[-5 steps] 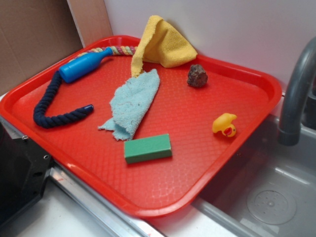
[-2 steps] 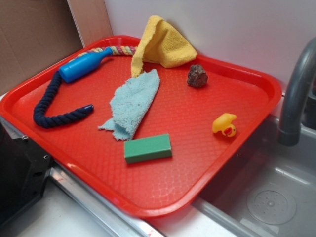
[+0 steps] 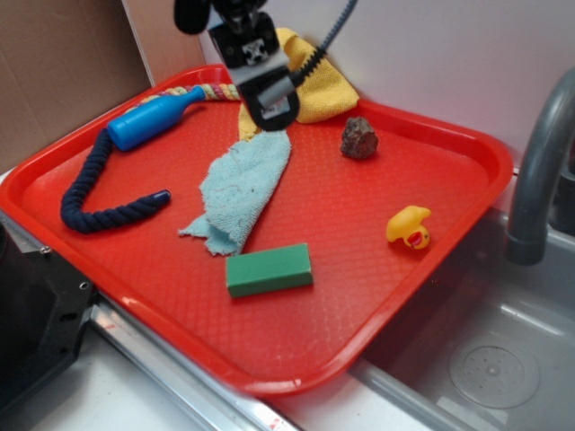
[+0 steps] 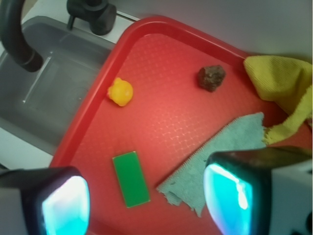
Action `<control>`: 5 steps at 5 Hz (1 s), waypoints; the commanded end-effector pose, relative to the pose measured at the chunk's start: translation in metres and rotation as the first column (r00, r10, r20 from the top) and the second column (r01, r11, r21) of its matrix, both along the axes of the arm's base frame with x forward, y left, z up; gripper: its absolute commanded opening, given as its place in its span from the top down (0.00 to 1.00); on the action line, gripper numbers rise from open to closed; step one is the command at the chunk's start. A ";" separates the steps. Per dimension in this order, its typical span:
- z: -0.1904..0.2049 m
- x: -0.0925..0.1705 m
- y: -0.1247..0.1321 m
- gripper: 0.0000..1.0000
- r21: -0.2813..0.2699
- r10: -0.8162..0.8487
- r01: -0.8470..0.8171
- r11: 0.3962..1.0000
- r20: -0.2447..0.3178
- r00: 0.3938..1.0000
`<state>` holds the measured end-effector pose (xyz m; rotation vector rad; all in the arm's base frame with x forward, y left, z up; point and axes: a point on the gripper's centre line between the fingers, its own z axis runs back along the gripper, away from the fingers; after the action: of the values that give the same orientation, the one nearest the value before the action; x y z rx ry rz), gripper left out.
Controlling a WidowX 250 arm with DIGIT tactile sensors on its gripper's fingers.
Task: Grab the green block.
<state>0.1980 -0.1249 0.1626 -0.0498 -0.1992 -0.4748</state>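
Approach step, nothing grasped yet. The gripper [image 3: 269,112] hung high over the far edge of the red tray [image 3: 467,144], above the top end of the light teal cloth [image 3: 241,189] and in front of the yellow cloth [image 3: 310,85]. In the wrist view its fingers [image 4: 66,203] were spread wide apart with nothing between them. The green block [image 3: 269,270] lay flat on the tray near the near edge, apart from the gripper, its far-left end close to the bottom tip of the teal cloth, though whether they touched was not clear. Also on the tray: blue bottle [image 3: 153,118] and dark rope [image 3: 90,193] toward the left corner, a brown rock [image 3: 359,138] near the far edge, a yellow duck [image 3: 410,226] toward the right edge beside the sink [image 3: 485,359]. Judged next move: travel toward the near edge to sit over the block, probably turn the wrist so the fingers straddle the block's short width, then descend with the fingers kept spread and close. Possible snag: catching the cloth tip with one finger on the way down.
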 end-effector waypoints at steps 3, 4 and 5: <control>-0.066 -0.017 -0.039 0.00 0.037 -0.192 0.194 0.980 -0.038 0.981; -0.092 -0.015 -0.038 0.00 0.016 -0.224 0.226 0.974 -0.102 0.969; -0.104 -0.023 -0.030 0.00 0.015 -0.194 0.197 0.980 -0.115 0.974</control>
<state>0.1767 -0.1485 0.0474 -0.0635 -0.0466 -0.6659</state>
